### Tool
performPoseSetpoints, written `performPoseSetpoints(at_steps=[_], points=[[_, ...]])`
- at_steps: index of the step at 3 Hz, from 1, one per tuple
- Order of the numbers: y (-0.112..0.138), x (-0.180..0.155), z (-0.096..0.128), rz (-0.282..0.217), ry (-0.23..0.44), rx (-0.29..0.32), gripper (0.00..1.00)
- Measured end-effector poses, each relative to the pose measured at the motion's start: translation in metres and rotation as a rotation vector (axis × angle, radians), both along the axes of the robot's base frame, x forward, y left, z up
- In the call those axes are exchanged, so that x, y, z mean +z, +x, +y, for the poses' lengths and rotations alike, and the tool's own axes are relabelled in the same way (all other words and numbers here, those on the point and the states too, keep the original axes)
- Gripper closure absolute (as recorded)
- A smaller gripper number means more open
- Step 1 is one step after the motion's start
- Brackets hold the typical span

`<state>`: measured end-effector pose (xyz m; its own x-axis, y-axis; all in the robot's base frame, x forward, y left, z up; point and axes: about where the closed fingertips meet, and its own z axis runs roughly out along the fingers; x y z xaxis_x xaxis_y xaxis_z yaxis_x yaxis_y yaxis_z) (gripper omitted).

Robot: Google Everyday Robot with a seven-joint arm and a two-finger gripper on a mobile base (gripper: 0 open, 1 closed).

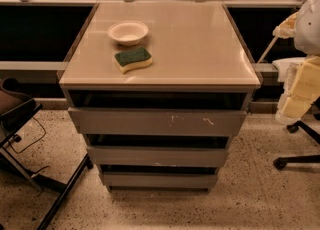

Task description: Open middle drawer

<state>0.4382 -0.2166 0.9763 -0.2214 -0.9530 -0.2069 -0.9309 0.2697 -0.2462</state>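
Grey fronts stack in three under the pale desk [200, 49]. The middle drawer [157, 155] lies between the scratched top front [157, 122] and the plain bottom front [159, 180], with a dark gap above it and a small pale chip on its lower edge. On the desk a white bowl [128, 32] stands just behind a green-and-yellow sponge [133, 59], both towards the left. The pincer [299, 91] hangs at the right edge, well apart from the drawers (it is wide open). Below it a black chair base [297, 159] stands on the speckled floor. On the left, a slanting black leg [65, 189] reaches close to the cabinet's lower corner, beside a dark chair [15, 109].
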Motion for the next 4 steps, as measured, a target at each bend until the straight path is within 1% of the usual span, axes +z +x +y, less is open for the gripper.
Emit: performPoseSetpoints(at_steps=[1, 2, 3, 4], points=[[0.0, 0.0, 0.0, 0.0, 0.0, 0.0, 0.0], [-0.002, -0.024, 0.001, 0.027, 0.036, -0.027, 0.0], [-0.009, -0.075, -0.001, 0.064, 0.079, -0.065, 0.0], [-0.01, -0.133, 0.003, 0.108, 0.103, -0.074, 0.0]])
